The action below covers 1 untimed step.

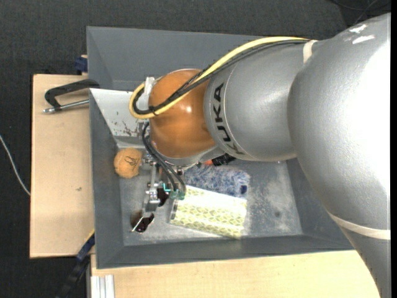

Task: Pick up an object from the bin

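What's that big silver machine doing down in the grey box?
A robot arm reaches into the grey bin from the right, meant to pick one thing out. Its pincer is low over the bin floor, between a tan ball and a pale yellow patterned pad, with a small dark thing close by its tip. A blue-and-white fuzzy piece lies beside the pad. I can't see anything gripped yet.

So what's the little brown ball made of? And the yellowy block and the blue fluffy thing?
The brown ball looks like wood or cork: matt tan, with a dark mark. The yellowy block seems sponge or foam: soft-edged, with a pale dotted pattern. The blue fluffy thing is probably cloth or yarn: fuzzy, speckled blue and white.
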Tool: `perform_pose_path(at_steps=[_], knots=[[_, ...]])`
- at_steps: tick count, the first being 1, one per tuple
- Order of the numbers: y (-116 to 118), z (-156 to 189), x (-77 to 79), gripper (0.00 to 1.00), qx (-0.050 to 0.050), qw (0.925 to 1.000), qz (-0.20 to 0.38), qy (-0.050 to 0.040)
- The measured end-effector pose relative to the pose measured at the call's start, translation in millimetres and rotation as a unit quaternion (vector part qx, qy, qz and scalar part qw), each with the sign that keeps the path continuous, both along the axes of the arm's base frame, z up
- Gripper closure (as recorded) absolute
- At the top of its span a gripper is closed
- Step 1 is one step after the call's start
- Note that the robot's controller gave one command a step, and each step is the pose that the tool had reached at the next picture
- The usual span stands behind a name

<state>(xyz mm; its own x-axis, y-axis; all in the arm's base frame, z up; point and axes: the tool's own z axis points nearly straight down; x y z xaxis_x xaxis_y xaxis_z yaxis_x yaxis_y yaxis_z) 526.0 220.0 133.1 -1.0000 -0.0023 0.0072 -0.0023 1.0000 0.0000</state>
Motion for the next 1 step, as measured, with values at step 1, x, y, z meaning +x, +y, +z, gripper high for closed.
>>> perform_pose_path(at_steps=[1], knots=[[-0.8, 4.1, 2.4, 0.00, 0.001, 1.0000, -0.001, -0.0038]])
